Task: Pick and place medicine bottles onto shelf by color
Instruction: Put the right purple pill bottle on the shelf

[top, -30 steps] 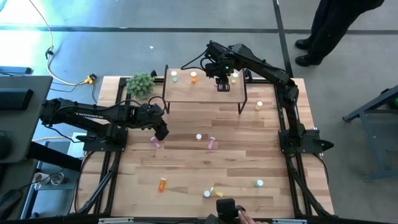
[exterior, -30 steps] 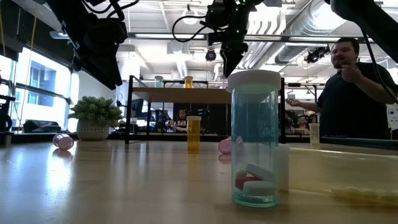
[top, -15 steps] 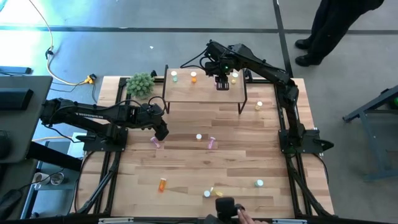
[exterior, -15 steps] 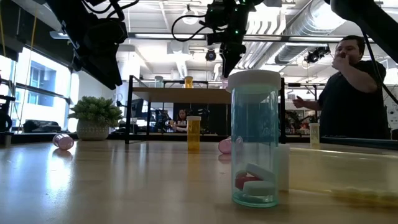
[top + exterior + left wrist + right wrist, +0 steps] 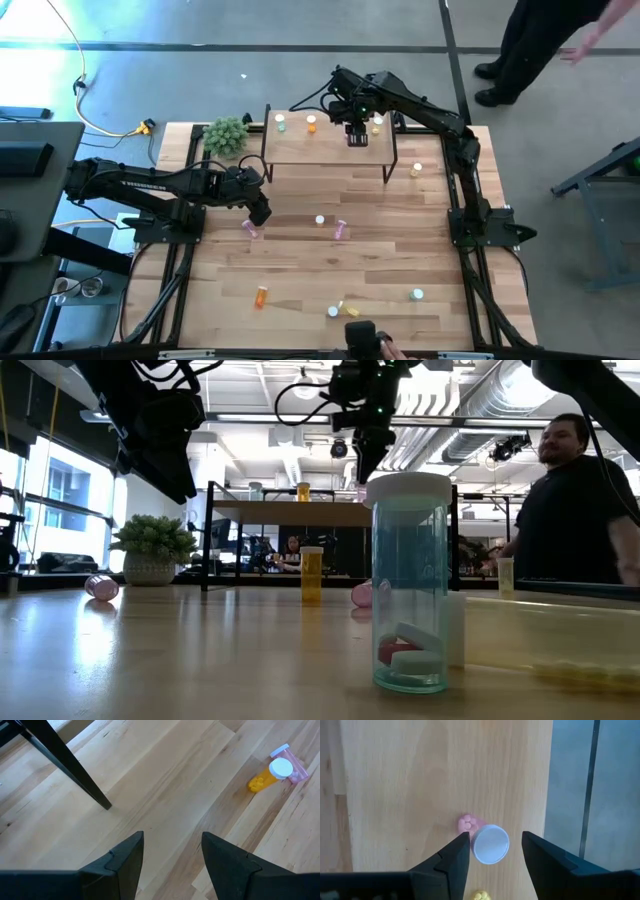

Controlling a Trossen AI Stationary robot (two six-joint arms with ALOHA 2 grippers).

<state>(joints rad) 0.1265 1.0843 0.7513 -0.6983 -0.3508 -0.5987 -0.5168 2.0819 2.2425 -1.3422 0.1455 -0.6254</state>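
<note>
The left gripper (image 5: 262,213) was held open and empty above the table, just beside a pink bottle (image 5: 249,229) lying on its side. On the shelf (image 5: 300,148), green (image 5: 281,125), orange (image 5: 311,124) and yellow (image 5: 377,124) bottles were stood. The right gripper (image 5: 491,851) was parted over an upright pink bottle (image 5: 490,843) on the shelf. A straight upward retreat was judged best, so that the cap would not be clipped.
</note>
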